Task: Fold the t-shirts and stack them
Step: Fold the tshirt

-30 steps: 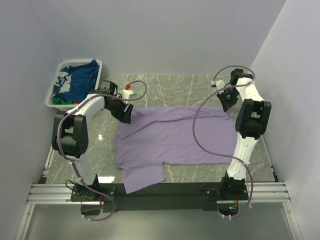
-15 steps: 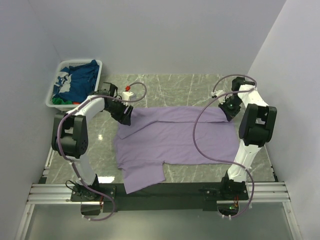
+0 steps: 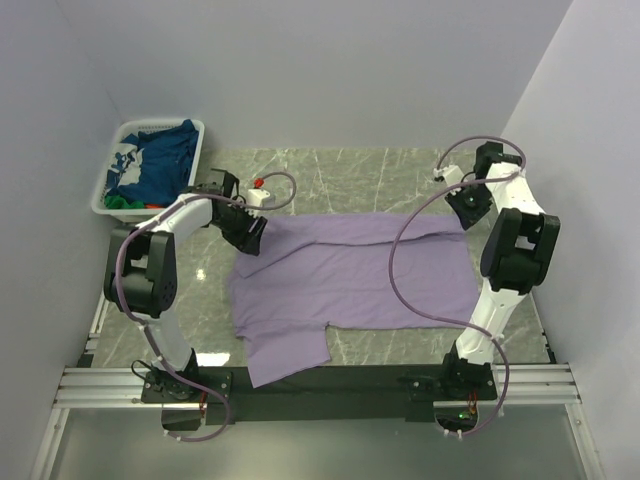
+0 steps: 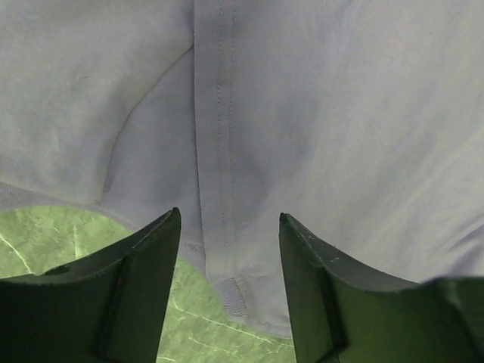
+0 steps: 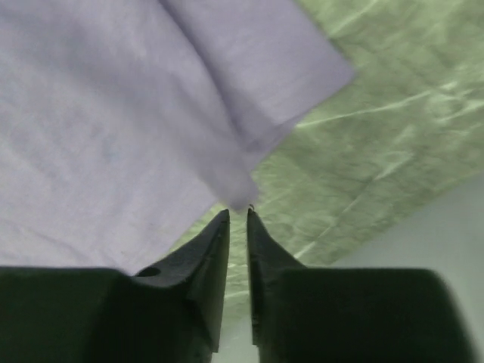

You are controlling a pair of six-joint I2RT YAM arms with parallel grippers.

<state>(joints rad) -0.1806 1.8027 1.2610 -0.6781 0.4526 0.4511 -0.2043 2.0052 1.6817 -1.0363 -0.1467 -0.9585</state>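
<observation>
The lavender t-shirt (image 3: 350, 275) lies spread flat on the green marble table. My left gripper (image 3: 250, 236) is at its far left corner. In the left wrist view it (image 4: 229, 221) is open, its fingers either side of the hem seam (image 4: 215, 189) and just above the cloth. My right gripper (image 3: 463, 208) is at the shirt's far right corner. In the right wrist view it (image 5: 238, 213) is pinched nearly shut, with the blurred cloth corner (image 5: 234, 185) at its tips. A navy t-shirt (image 3: 160, 160) and a green one (image 3: 122, 203) lie in the basket.
The white slatted basket (image 3: 160, 125) stands at the far left corner against the wall. White walls close in the table at the back and on both sides. The arm bases and a metal rail (image 3: 320, 385) run along the near edge.
My right gripper has moved right and slightly back, drawing the shirt's far right corner outward. My left gripper has shifted only slightly at the far left corner.
</observation>
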